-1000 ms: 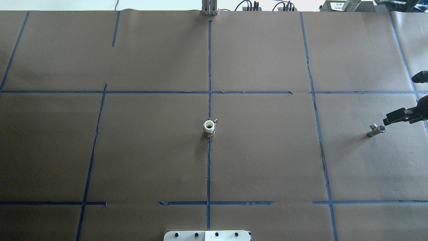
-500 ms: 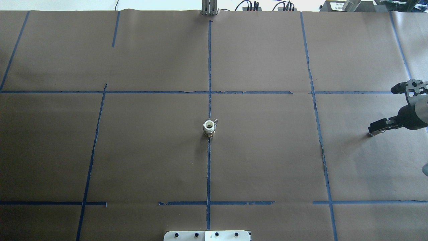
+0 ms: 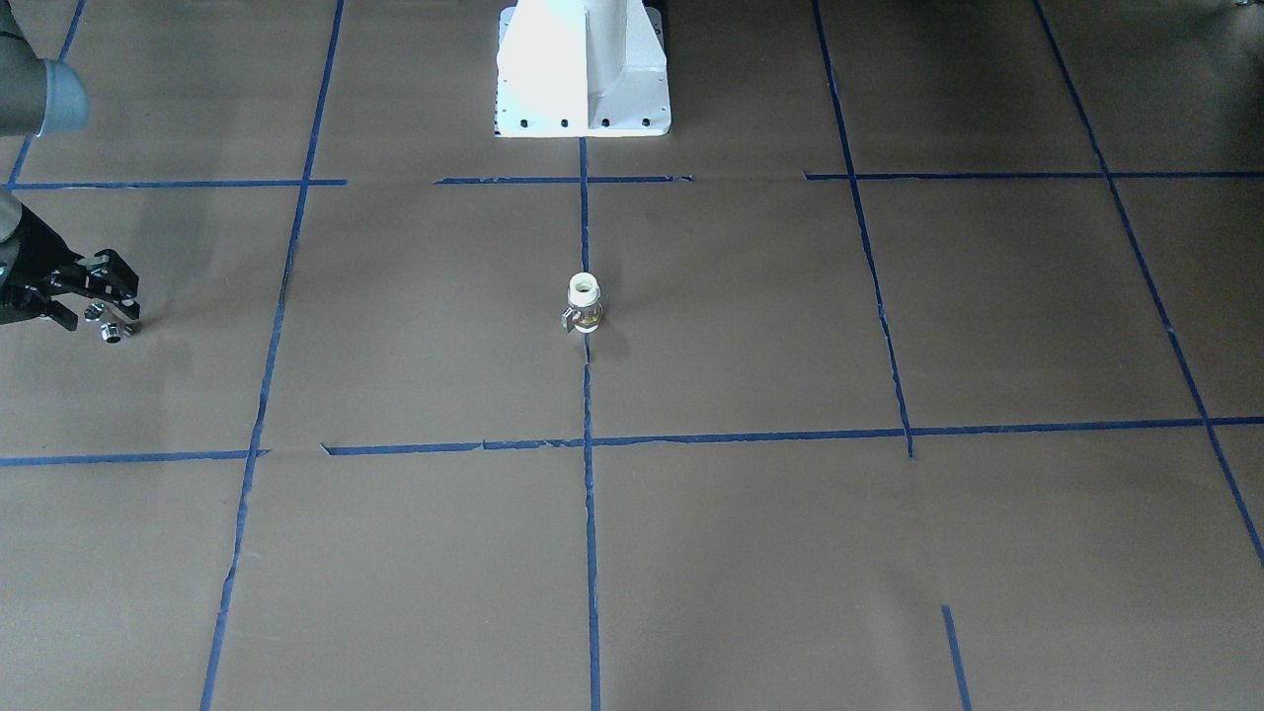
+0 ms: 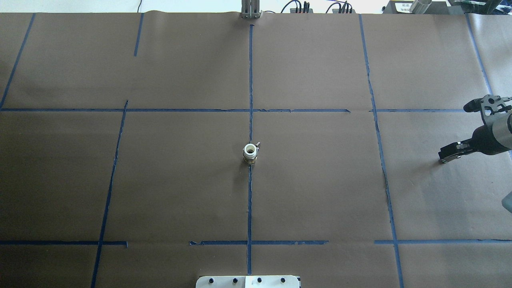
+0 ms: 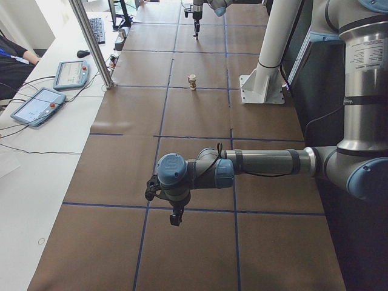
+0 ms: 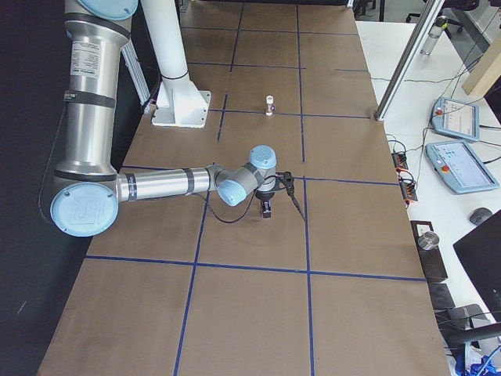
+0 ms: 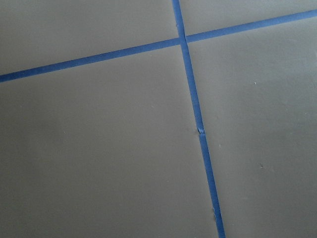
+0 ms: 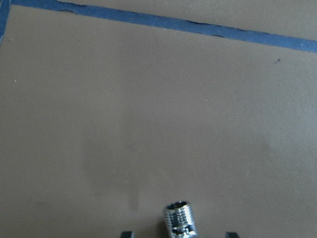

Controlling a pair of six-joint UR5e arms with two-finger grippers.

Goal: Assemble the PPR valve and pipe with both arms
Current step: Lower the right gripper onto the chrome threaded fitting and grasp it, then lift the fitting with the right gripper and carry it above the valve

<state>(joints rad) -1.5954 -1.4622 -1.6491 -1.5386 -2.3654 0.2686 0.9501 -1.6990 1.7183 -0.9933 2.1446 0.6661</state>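
The PPR valve [image 4: 250, 153], white with a brass band, stands upright on the centre tape line, also visible in the front view [image 3: 584, 301]. The chrome pipe [image 3: 105, 326] lies on the brown paper at the robot's far right. My right gripper [image 4: 446, 157] is low over the pipe [image 8: 179, 218] and open, with a fingertip on each side of it and no contact showing. In the overhead view the gripper hides most of the pipe. My left gripper [image 5: 174, 213] shows only in the exterior left view, far from both parts, and I cannot tell its state.
Blue tape lines [image 4: 250, 80] divide the brown paper into squares. The white robot base [image 3: 583, 69] stands at the near edge. A metal post [image 5: 91, 42] and teach pendants [image 5: 73, 73] are beside the table, where a person [image 5: 12, 57] sits.
My right gripper has come in from the right edge and dropped over the pipe, which now lies between its fingers. The valve has not moved.
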